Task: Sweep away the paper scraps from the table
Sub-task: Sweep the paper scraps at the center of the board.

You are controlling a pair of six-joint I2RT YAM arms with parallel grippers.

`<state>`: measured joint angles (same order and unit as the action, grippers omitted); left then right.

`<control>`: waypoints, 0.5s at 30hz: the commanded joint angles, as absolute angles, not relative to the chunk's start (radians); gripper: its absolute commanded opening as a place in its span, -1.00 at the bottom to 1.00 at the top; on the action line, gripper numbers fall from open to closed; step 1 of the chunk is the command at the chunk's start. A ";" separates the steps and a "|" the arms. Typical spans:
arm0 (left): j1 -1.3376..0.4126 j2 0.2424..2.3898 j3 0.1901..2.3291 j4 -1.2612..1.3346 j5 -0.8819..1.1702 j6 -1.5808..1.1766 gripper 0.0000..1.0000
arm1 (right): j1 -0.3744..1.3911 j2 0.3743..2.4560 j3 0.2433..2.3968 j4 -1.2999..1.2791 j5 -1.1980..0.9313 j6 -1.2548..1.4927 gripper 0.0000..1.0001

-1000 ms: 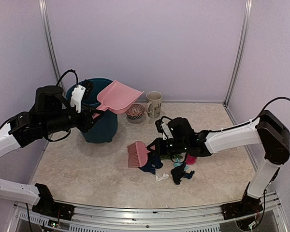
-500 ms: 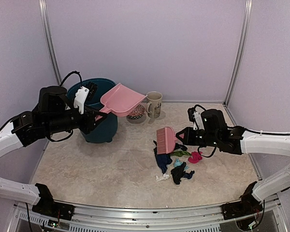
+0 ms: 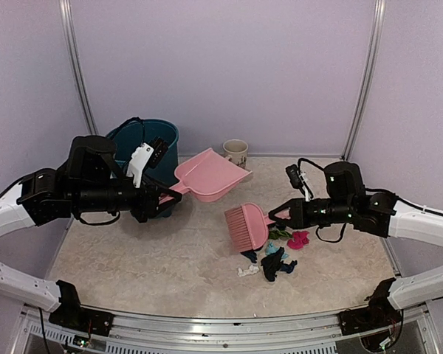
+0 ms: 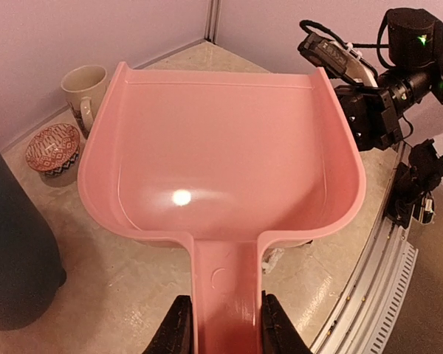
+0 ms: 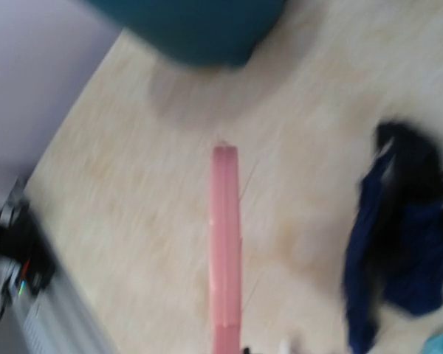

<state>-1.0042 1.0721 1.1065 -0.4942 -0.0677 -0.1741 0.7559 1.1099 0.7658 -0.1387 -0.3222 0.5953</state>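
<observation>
Left claw: the left gripper (image 4: 225, 330) is clamped on the handle of the pink dustpan (image 3: 210, 175), one finger on each side, which keeps the pan rigid.
Pan attitude: tilted, empty, mouth turned toward the other arm. It appears to hang clear of the surface, probably waiting to be set down as a catcher.
Right claw: the right gripper (image 3: 289, 213) is closed tight on the handle of the pink brush (image 3: 245, 226), whose head reaches left of the wrist.
Brush position: the head sits at the left fringe of the pile, on the pan's side. I cannot tell whether the bristles touch down. To push toward the pan it likely has to get behind the pile first.
Task's thing: the paper scraps (image 3: 275, 257) lie bunched on the table (image 3: 155, 258), right of centre and toward the front. They are black, navy, teal and magenta, with one pale bit slightly apart on the left.
Open room: bare surface stretches between pan and pile, enough to land the pan.
Edges: the front rail (image 3: 229, 325) runs near the pile, so a stroke toward the front risks spilling scraps over.
Obstacles: the teal bin (image 3: 142, 141), mug (image 3: 235, 153) and bowl (image 4: 52, 148) stand at the back, well apart from the pile.
</observation>
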 commanded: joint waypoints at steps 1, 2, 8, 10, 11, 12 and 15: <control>-1.066 1.059 1.117 -0.605 -0.076 -0.248 -1.00 | 0.786 1.171 0.721 -0.169 -0.512 0.575 -1.00; -1.073 1.049 1.099 -0.617 -0.077 -0.260 -1.00 | 0.796 1.197 0.719 -0.156 -0.529 0.573 -1.00; -1.090 0.974 1.025 -0.669 -0.077 -0.341 -1.00 | 0.857 1.358 0.779 -0.162 -0.541 0.512 -1.00; -1.092 0.958 1.005 -0.684 -0.073 -0.362 -1.00 | 0.857 1.396 0.811 -0.230 -0.477 0.472 -1.00; -1.094 0.952 0.998 -0.689 -0.069 -0.363 -1.00 | 0.857 1.410 0.828 -0.274 -0.428 0.441 -1.00; -1.094 0.948 0.991 -0.691 -0.064 -0.363 -1.00 | 0.857 1.421 0.846 -0.316 -0.377 0.419 -1.00; -1.094 0.946 0.969 -0.696 -0.070 -0.405 -1.00 | 0.853 1.421 0.891 -0.426 -0.193 0.387 -1.00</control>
